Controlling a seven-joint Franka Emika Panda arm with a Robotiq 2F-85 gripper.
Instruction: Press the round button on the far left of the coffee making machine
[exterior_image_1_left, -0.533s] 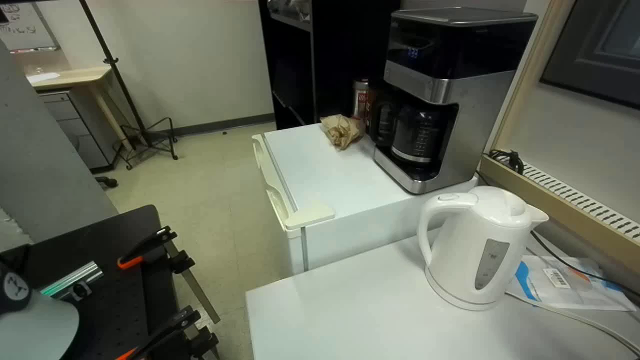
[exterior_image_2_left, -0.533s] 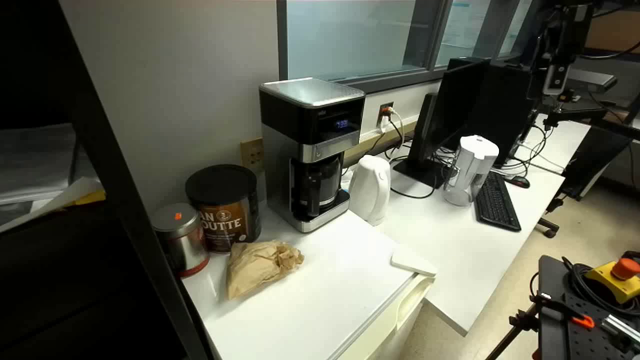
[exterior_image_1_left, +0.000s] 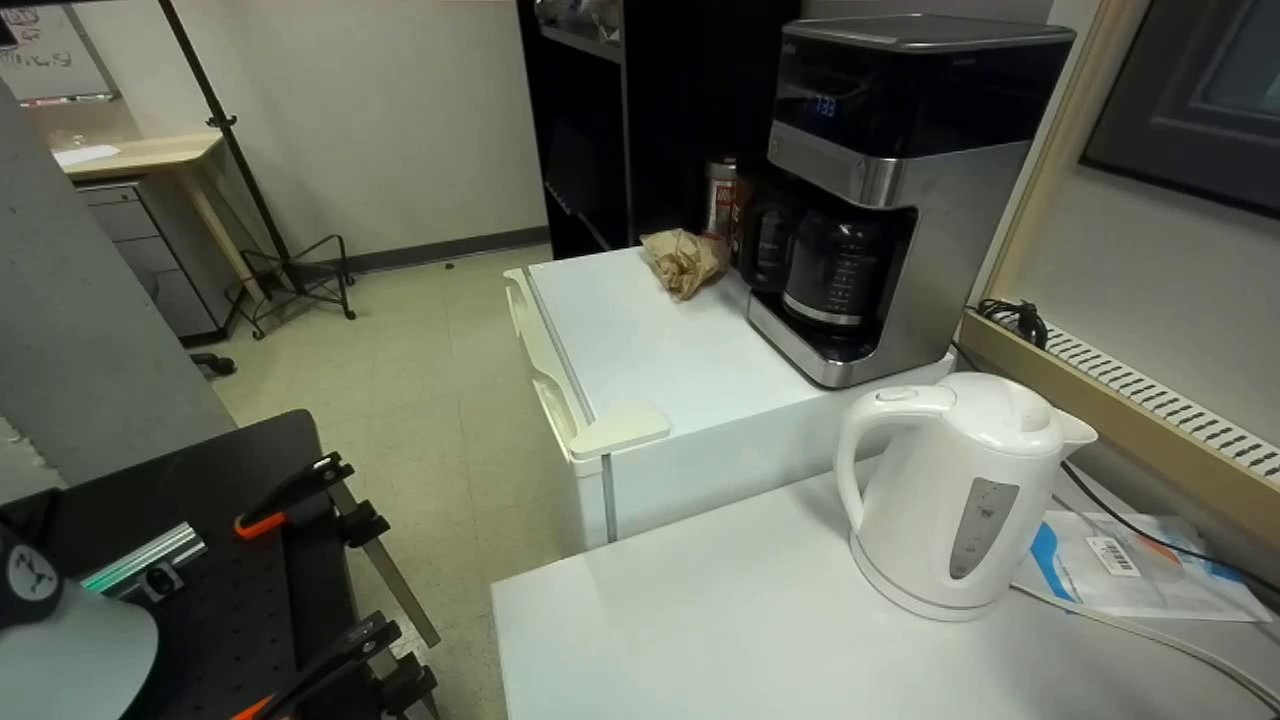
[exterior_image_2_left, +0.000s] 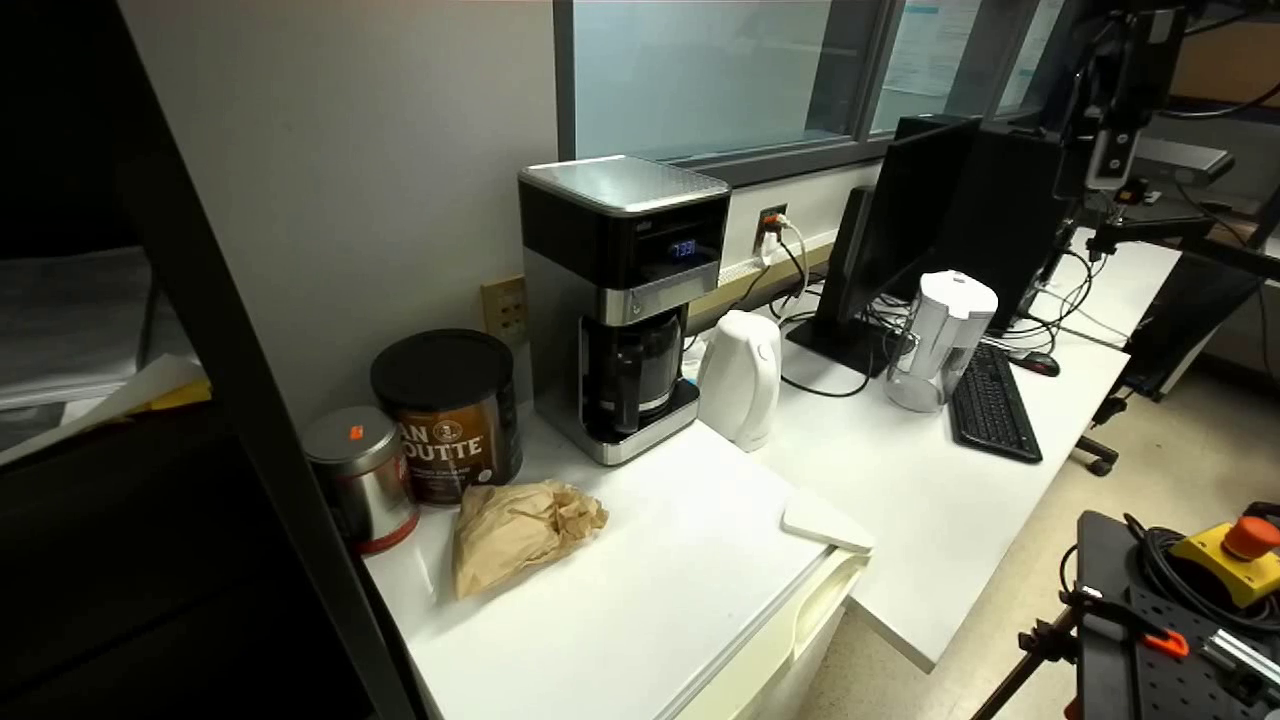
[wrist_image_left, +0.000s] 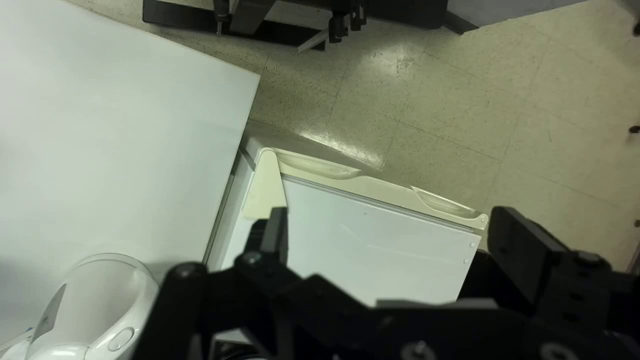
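The coffee making machine (exterior_image_1_left: 965, 230) is a boxy black and silver drip maker on a white fridge top. It also stands upright in an exterior view (exterior_image_2_left: 625, 240), with a lit blue display high on its black front. A dark glass carafe (exterior_image_1_left: 835, 265) with a black handle sits inside it. The single buttons are too small to make out. My gripper (wrist_image_left: 390, 220) shows in the wrist view and one exterior view, open, with nothing between its fingers. It is above the white fridge top (wrist_image_left: 370, 240). The machine cannot be clearly made out in the wrist view.
The white kettle (exterior_image_1_left: 960, 510) stands on the white table beside the machine. A crumpled paper bag (exterior_image_2_left: 525, 530), a brown coffee can (exterior_image_2_left: 445, 420) and a silver can (exterior_image_2_left: 362, 480) stand on the fridge. A black shelf (exterior_image_2_left: 250, 420) and a water pitcher (exterior_image_2_left: 940, 340) are nearby.
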